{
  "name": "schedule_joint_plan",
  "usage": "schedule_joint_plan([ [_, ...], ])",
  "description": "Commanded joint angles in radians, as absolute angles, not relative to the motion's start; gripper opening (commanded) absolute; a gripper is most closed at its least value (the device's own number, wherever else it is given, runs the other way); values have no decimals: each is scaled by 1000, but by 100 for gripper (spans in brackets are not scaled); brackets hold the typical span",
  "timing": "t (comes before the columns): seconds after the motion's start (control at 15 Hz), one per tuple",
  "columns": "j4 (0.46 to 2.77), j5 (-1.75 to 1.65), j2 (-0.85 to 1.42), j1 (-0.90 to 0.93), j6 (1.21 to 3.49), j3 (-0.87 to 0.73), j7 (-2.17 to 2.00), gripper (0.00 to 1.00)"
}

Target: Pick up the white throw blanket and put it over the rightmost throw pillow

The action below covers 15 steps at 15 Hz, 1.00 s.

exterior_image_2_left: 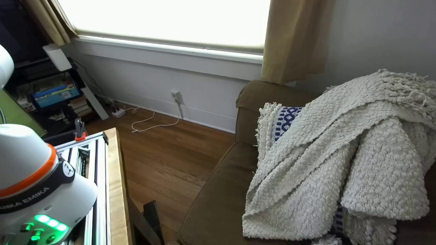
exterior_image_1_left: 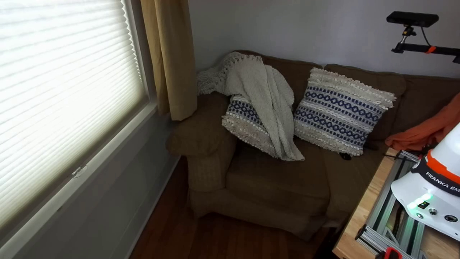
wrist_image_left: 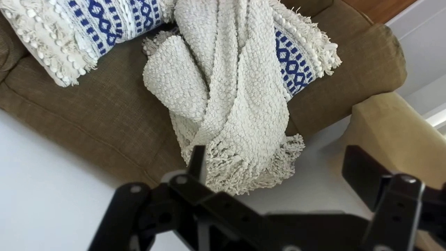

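Observation:
The off-white throw blanket [exterior_image_1_left: 266,86] lies in folds over the patterned pillow [exterior_image_1_left: 244,126] by the sofa arm; its fringed end rests over the sofa back and arm. The blanket also shows in an exterior view [exterior_image_2_left: 316,170] and in the wrist view [wrist_image_left: 251,90], where a corner of the covered pillow [wrist_image_left: 296,62] sticks out. A second white-and-navy pillow [exterior_image_1_left: 341,111] leans uncovered beside it; it is at the upper left in the wrist view [wrist_image_left: 94,28]. My gripper [wrist_image_left: 275,150] is open and empty, with the blanket's fringed end in view between the fingers. Neither exterior view shows the gripper.
The brown sofa [exterior_image_1_left: 276,180] stands against the wall. A tan curtain [exterior_image_1_left: 176,61] hangs by its arm near the window. An orange cloth [exterior_image_1_left: 427,126] lies on the sofa near the robot base [exterior_image_1_left: 424,201], which stands on a wooden table [exterior_image_1_left: 359,219].

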State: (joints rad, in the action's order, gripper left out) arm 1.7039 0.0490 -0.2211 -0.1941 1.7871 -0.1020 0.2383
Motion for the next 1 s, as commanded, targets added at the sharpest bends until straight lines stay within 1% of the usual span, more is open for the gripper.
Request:
schedule_joint_plan([
  [0.0,1950,13,-327,-152,1954,-105,199,100],
  [0.33,2212,-12,-409,-138,2117,-107,173,100],
  [0.47,2279,5,-430,-133,2154,-115,179,100],
  [0.53,2300,9,-439,-131,2160,-119,186,100],
  [0.6,2212,2,-374,-129,2125,-119,189,100],
  [0.93,2263,1,-407,-127,2139,-121,189,100],
])
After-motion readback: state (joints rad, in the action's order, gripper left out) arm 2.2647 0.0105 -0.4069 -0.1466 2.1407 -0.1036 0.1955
